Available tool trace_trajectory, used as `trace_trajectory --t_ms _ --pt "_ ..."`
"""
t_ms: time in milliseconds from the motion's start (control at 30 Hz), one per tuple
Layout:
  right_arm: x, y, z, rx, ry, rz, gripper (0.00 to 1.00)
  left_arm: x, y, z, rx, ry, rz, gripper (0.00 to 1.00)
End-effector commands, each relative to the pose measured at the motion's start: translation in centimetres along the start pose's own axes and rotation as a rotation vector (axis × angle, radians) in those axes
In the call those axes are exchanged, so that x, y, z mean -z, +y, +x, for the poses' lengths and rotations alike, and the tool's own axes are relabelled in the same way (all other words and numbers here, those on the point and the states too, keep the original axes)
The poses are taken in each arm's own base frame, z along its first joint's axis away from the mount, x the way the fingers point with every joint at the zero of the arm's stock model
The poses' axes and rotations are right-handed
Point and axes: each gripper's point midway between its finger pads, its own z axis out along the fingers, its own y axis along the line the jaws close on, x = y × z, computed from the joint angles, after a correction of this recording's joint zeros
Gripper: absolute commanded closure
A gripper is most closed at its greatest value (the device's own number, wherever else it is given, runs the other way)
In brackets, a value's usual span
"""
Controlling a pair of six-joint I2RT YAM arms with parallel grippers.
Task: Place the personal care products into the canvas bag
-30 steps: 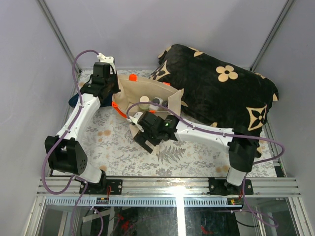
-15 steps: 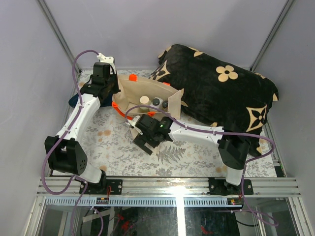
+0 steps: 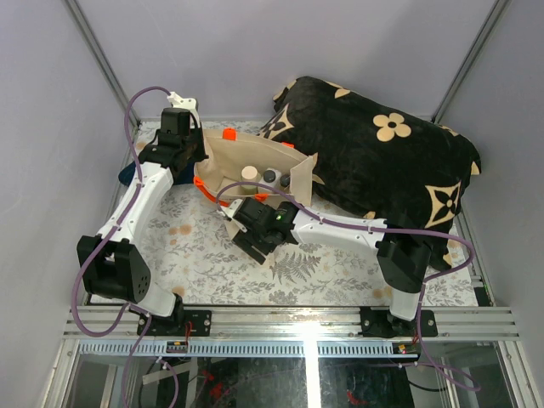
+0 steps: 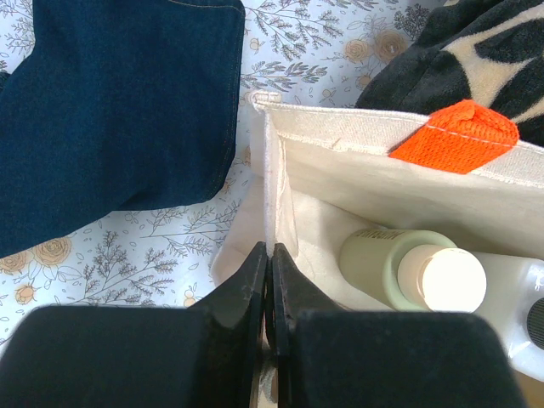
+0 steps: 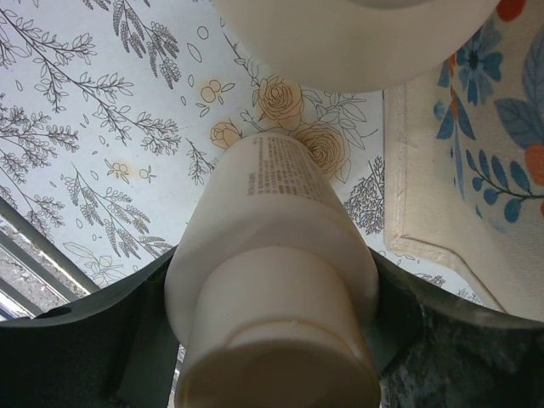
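Note:
The canvas bag (image 3: pixel 228 160) stands open at the back left, and my left gripper (image 4: pixel 270 255) is shut on its left rim. Inside it in the left wrist view are a pale greenish bottle (image 4: pixel 387 259) and a clear bottle (image 4: pixel 520 310), below an orange handle (image 4: pixel 459 136). From above, bottle caps (image 3: pixel 249 172) show in the bag's mouth. In front of the bag my right gripper (image 5: pixel 272 285) is shut on an upright cream bottle (image 5: pixel 276 229), with a dark finger against each side. A second cream bottle (image 5: pixel 357 38) rises just beyond it.
The large black flower-patterned cushion (image 3: pixel 382 153) fills the back right, against the bag. A folded piece of dark blue denim (image 4: pixel 110 110) lies left of the bag. The bag's printed front (image 5: pixel 463 170) is just right of the held bottle. A floral cloth (image 3: pixel 195 255) covers the table.
My right gripper has shifted slightly left and closed its fingers in on the cream bottle. The left gripper has kept its hold on the bag's rim.

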Motion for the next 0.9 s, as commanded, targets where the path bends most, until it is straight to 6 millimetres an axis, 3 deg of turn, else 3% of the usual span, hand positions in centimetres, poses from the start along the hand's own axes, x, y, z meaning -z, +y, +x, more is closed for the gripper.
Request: trace_trajectory --t_ms 0,133,333,467,600,767,867 --pt "1.5 -0.3 -0.5 0.009 -0.023 0.020 0.71 0.1 0.0 -0.6 0.001 -0.037 0.003 1.00" --pt "3.4 -1.0 -0.6 -0.007 -0.045 0.053 0.80 0.2 -0.1 -0.7 0.001 -0.038 0.003 1.00" --pt "8.7 -2.4 -2.3 -0.070 -0.103 0.106 0.87 0.3 0.0 -0.9 0.000 -0.042 0.002 1.00" --pt "13.8 -2.7 -4.9 -0.122 -0.202 0.092 1.00 0.4 0.1 -0.9 -0.001 -0.040 -0.004 1.00" --pt "18.4 -2.8 -7.0 -0.164 -0.292 0.066 1.00 0.5 0.1 -0.9 0.000 -0.043 -0.006 1.00" --pt "25.6 -4.1 -11.1 -0.220 -0.505 0.055 1.00 0.9 0.0 -1.3 0.002 -0.056 -0.004 1.00" --pt "28.4 -5.3 -13.1 -0.243 -0.619 0.067 1.00 1.0 0.1 -1.4 0.000 -0.059 -0.004 1.00"
